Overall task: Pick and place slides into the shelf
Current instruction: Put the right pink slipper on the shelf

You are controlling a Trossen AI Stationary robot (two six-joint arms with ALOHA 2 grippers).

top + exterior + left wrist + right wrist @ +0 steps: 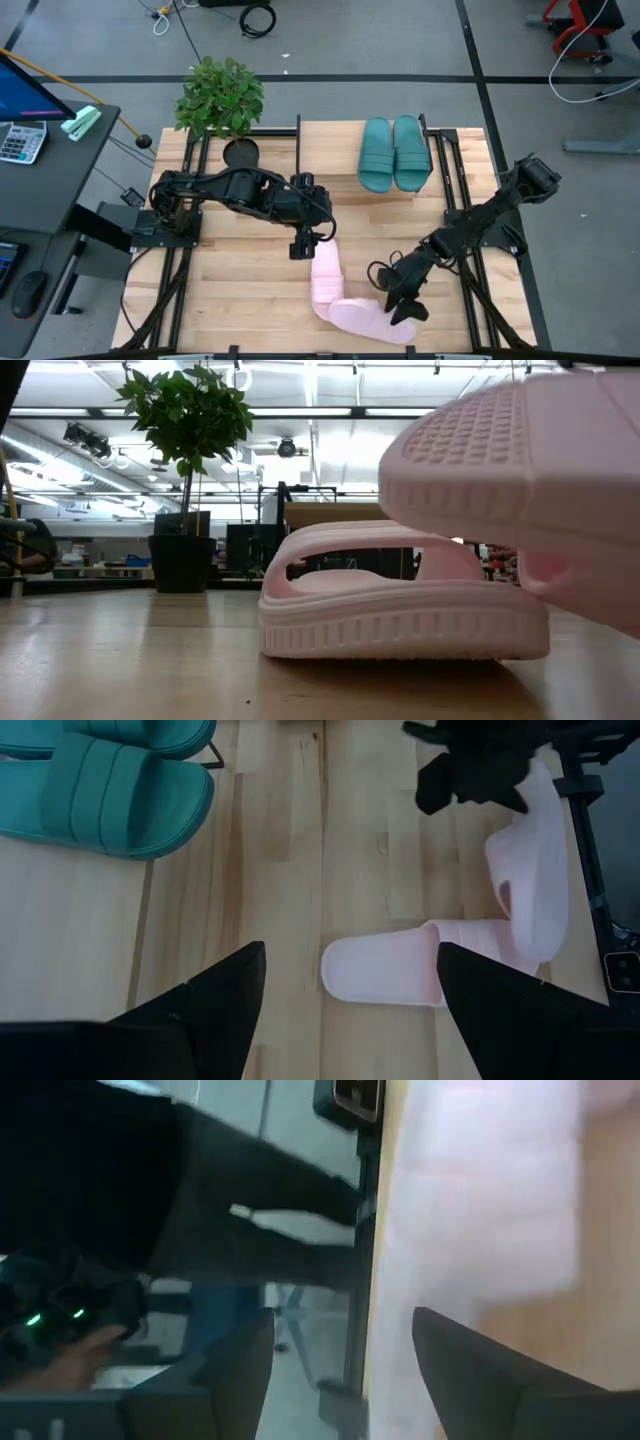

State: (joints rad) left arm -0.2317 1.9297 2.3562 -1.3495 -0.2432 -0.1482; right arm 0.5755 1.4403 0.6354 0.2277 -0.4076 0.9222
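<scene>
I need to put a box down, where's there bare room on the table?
Bare wood lies on the table from the left gripper to the near left corner. Another patch lies between the teal slides and the right arm. Crowded: the near right, where the right gripper meets the pink slides.

Two slides (394,153) are dark teal-green with ribbed straps; two slides (340,295) are pale pink. The counter (240,300) is light wood grain. The plant (220,95) is green.
</scene>
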